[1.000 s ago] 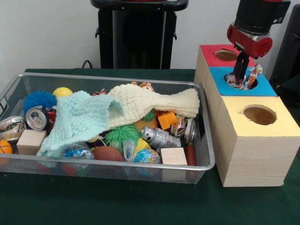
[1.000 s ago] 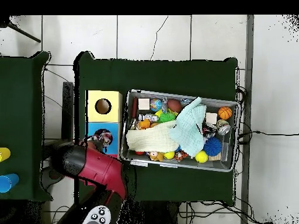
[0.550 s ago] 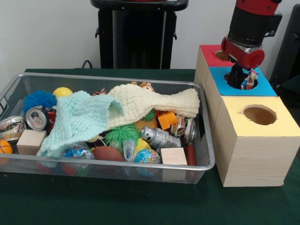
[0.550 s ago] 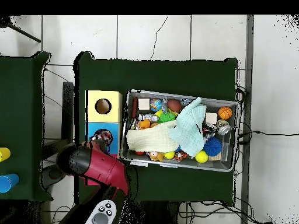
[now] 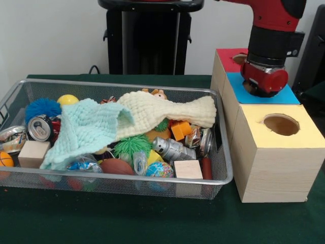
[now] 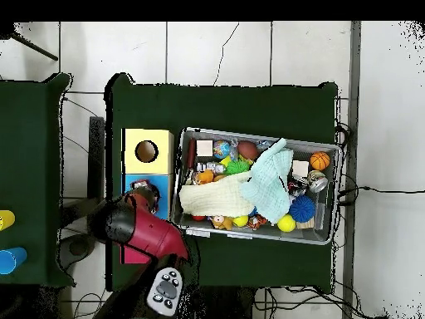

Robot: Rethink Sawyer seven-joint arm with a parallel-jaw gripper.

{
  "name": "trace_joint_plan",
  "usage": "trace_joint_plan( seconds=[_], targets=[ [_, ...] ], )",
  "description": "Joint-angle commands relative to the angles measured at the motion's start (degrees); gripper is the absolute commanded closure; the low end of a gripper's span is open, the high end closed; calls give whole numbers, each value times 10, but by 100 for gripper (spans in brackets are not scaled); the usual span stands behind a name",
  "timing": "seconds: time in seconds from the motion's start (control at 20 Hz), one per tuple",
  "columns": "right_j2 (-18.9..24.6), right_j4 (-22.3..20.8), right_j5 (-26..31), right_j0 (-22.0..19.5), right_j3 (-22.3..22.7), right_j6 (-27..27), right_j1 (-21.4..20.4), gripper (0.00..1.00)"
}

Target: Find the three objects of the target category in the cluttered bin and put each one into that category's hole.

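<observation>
End effector [image 5: 262,86] sits low over the blue-topped box [image 5: 289,94], its red wrist housing covering that box's hole, so though it is clenched, I cannot tell whether it carries anything. This posture suits a drop into the hole. Just beside it stand the red-topped box [image 5: 228,60] behind and the yellow-topped box [image 5: 277,152] in front. Across from the boxes, the wire bin [image 5: 223,175] rests on the surface, where a cream knitted cloth [image 5: 162,113] and a mint knitted cloth [image 5: 84,129] bury much of the clutter, leaving many objects in plain view.
</observation>
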Motion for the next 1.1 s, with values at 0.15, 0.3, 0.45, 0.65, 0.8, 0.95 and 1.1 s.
trace_joint_plan(
  seconds=[0.15, 0.3, 0.45, 0.65, 0.8, 0.95, 1.1],
  targets=[
    [116, 2, 23, -43, 35, 99, -47, 100],
    [-52, -10, 146, 58, -34, 104, -32, 100],
    [-121, -49, 239, 82, -71, 114, -46, 100],
    [-145, -75, 303, 84, -90, 114, -72, 100],
    [-158, -84, 322, 87, -100, 112, -74, 100],
    [-168, -92, 328, 84, -109, 107, -76, 100],
    [-197, -113, 336, 84, -125, 96, -74, 100]
  ],
)
